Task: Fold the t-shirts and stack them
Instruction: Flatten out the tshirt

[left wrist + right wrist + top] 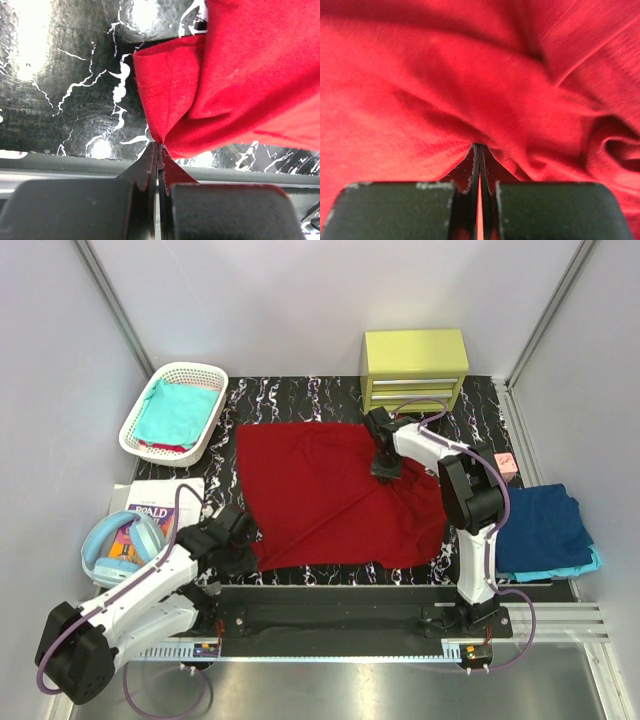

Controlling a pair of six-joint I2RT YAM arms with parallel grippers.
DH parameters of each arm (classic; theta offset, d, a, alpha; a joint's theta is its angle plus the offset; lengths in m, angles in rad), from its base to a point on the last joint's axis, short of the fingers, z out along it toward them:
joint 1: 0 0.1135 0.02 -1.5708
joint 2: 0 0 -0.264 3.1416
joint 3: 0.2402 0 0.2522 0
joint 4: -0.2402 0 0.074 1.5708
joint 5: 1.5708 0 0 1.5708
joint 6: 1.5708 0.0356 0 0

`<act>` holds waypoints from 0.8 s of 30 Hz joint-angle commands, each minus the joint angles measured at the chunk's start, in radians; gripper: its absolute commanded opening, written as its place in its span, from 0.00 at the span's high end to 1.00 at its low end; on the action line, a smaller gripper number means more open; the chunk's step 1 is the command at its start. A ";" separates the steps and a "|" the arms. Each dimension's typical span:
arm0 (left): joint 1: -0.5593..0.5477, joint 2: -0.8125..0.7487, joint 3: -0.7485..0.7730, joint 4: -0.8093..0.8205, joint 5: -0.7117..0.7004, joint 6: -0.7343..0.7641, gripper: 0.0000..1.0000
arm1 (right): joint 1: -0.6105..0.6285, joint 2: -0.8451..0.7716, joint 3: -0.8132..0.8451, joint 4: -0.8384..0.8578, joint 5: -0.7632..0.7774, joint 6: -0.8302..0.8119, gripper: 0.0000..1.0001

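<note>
The dark red t-shirt (320, 495) lies spread on the black marbled table (300, 395). My left gripper (240, 530) is shut on the shirt's near left corner (167, 107), pinched at the fingertips. My right gripper (386, 466) is shut on a fold of the red cloth (470, 90) at the shirt's right side, which fills the right wrist view. A teal t-shirt (178, 412) lies in the white basket (137, 422). A navy t-shirt (540, 525) lies over a light blue one (585, 565) at the right edge.
A yellow-green drawer unit (415, 365) stands at the back. A small pink block (505, 465) sits by the right arm. A book (155, 515) and blue headphones (120, 545) lie at the left. A metal rail (350, 615) runs along the near edge.
</note>
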 commanded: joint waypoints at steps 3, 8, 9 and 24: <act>-0.004 0.004 0.080 -0.083 0.031 0.037 1.00 | -0.069 0.056 0.045 -0.020 0.030 0.027 1.00; -0.004 -0.002 0.091 -0.140 0.033 0.040 1.00 | -0.098 0.076 0.077 -0.040 0.036 0.036 1.00; -0.004 -0.001 0.092 -0.149 0.034 0.042 1.00 | -0.101 0.078 0.082 -0.042 0.039 0.040 1.00; -0.025 -0.099 0.161 -0.384 0.038 0.032 1.00 | -0.169 0.093 0.108 -0.060 0.050 0.046 1.00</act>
